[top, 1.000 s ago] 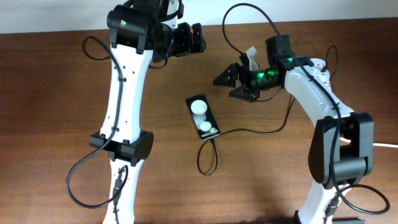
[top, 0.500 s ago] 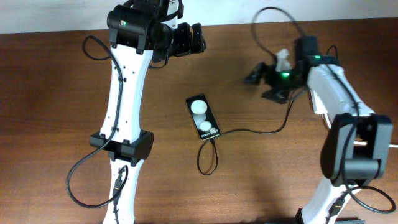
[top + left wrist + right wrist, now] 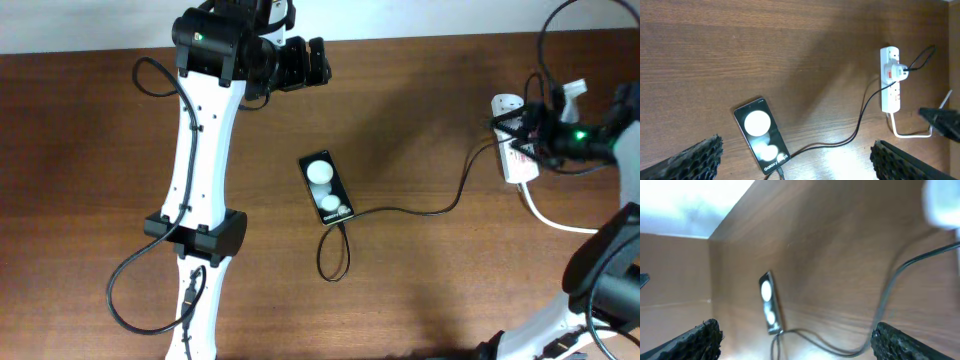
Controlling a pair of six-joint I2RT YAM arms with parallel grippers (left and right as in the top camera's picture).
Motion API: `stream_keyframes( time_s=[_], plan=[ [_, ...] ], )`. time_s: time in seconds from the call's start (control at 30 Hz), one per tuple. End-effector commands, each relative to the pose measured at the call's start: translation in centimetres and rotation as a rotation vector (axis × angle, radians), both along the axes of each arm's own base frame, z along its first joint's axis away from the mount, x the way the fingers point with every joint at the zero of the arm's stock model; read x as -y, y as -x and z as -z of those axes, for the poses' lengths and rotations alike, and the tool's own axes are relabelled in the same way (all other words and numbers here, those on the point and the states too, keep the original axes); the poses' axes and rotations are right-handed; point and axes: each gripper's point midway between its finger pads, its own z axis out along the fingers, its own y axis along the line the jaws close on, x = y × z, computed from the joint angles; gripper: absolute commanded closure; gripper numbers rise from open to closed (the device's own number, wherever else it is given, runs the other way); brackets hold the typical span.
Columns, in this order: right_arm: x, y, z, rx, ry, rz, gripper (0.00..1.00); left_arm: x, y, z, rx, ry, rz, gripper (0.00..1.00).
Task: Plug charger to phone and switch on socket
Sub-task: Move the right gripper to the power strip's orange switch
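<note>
The phone (image 3: 327,190) is a small black slab with two round white spots and tiny white letters, and it lies flat near the middle of the brown tabletop (image 3: 450,280). The charger (image 3: 420,211) is a thin black cable. One end meets the lower end of the phone, makes a small loop below it, then runs right and up to a white plug (image 3: 898,73). That plug sits in the socket (image 3: 891,102), a long white strip with a red mark at the right side of the frame, with a thick white cord (image 3: 907,135) curling out below it. From above, the right end effector (image 3: 520,135) covers part of the socket, so its switches are hard to see. The right wrist view is blurry. The right end effector is wide open and holds nothing. The left end effector (image 3: 320,63), at the upper middle, is wide open and empty too.
</note>
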Motion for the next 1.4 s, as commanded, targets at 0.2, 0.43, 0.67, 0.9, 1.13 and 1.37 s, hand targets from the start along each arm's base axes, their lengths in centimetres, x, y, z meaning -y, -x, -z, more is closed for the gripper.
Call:
stream_keyframes(
  time_s=[0.2, 0.43, 0.67, 0.9, 1.13, 1.37],
  plan=[
    [8.8, -3.0, -8.7, 0.136, 0.438, 0.186, 0.01, -0.3, 0.6, -2.2, 0.058, 0.005, 0.009, 0.01],
    [11.6, -4.8, -9.7, 0.17, 0.385, 0.279, 0.02, -0.3, 0.6, -2.2, 0.058, 0.005, 0.009, 0.01],
    [12.4, -6.3, -6.1, 0.123, 0.313, 0.26, 0.01, -0.3, 0.6, -2.2, 0.058, 0.005, 0.01, 0.01],
    [11.5, -7.9, 1.1, 0.045, 0.302, 0.148, 0.01, -0.3, 0.6, -2.2, 0.058, 0.005, 0.009, 0.01],
    [10.3, -9.1, 6.8, -0.108, 0.39, 0.15, 0.01, -0.3, 0.6, -2.2, 0.058, 0.005, 0.009, 0.01],
    [9.6, -9.6, 9.1, -0.14, 0.373, 0.14, 0.01, -0.3, 0.6, -2.2, 0.058, 0.005, 0.009, 0.01]
  ],
)
